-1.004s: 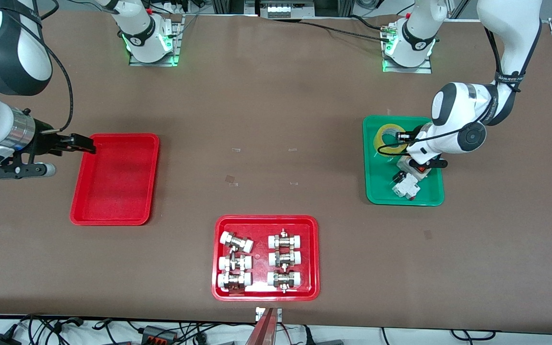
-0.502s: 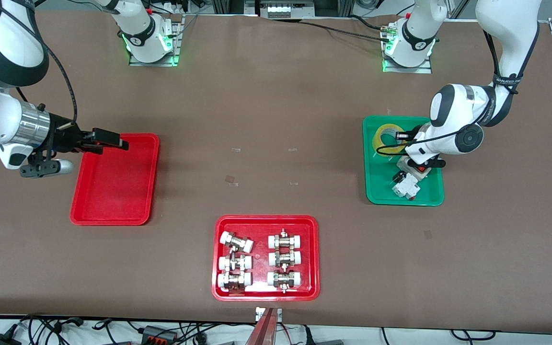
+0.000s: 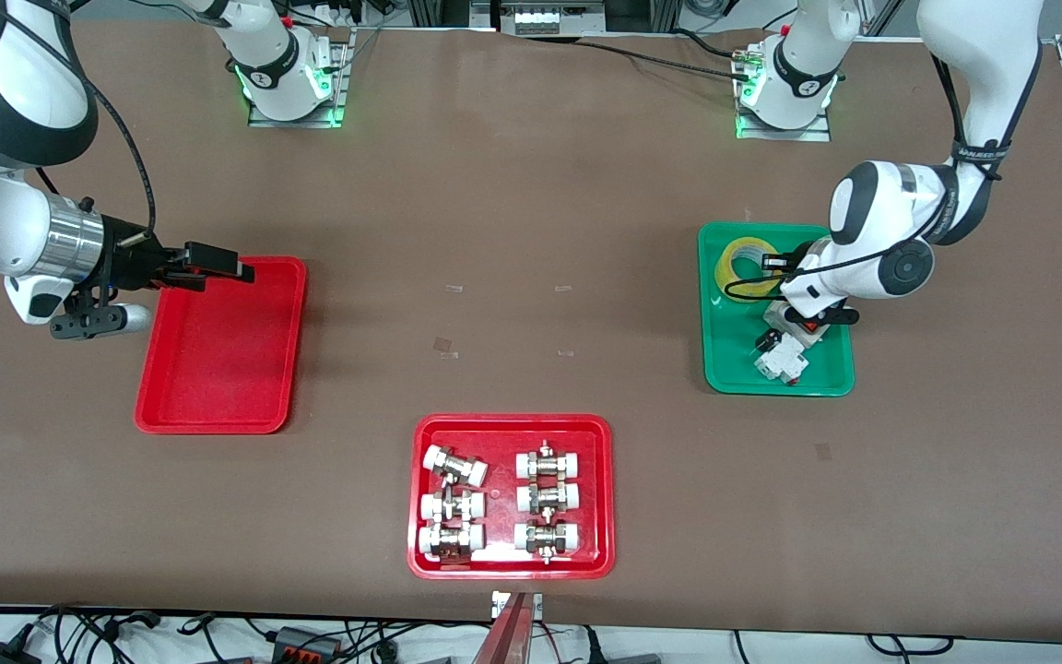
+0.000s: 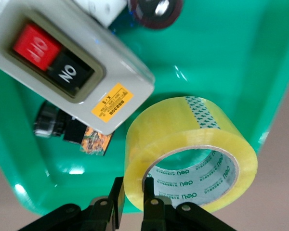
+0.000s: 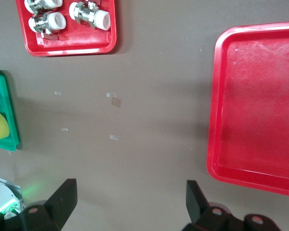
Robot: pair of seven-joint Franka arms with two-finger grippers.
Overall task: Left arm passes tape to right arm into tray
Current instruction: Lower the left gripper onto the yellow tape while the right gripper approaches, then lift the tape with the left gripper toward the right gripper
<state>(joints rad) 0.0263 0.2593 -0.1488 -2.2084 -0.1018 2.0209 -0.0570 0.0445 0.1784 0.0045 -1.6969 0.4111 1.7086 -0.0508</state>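
Observation:
The yellow tape is in the green tray at the left arm's end of the table. My left gripper is shut on the roll's wall, one finger inside the core and one outside. In the left wrist view the tape is tilted above the tray floor, with my gripper pinching its rim. My right gripper is open and empty over the farther edge of the plain red tray. In the right wrist view its fingers spread wide over bare table beside the red tray.
A grey switch box with red and black buttons lies in the green tray beside the tape, with small parts nearer the camera. A wider red tray of white-capped fittings sits at the near middle edge.
My right gripper has moved along the red tray's farther edge, toward the table's middle. My left gripper has just shut on the tape, hardly moved.

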